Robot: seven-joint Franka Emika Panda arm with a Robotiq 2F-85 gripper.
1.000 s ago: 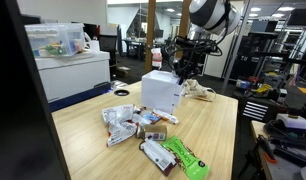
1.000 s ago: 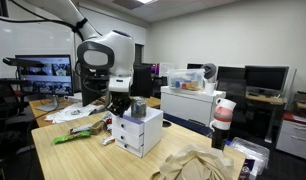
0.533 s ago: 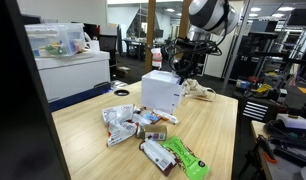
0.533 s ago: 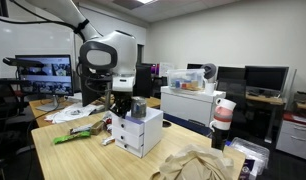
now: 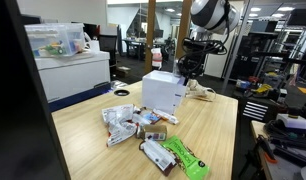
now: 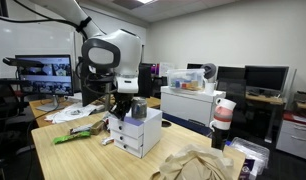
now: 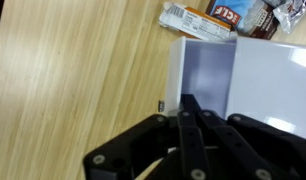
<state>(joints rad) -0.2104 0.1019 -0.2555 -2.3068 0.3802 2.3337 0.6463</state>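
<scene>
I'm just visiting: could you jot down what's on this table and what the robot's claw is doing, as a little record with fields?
Gripper: black two-finger gripper, shut, nothing visibly held
Position: in the open top drawer of the white box-shaped container; contact cannot be told
Surface: light wooden table
Nearby: silver snack wrappers, green snack packet, crumpled beige cloth

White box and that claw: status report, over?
Gripper shut, nothing seen held. Reaches into white box's open top drawer, near its wall. Snack packets beside it, none blocking.
</scene>
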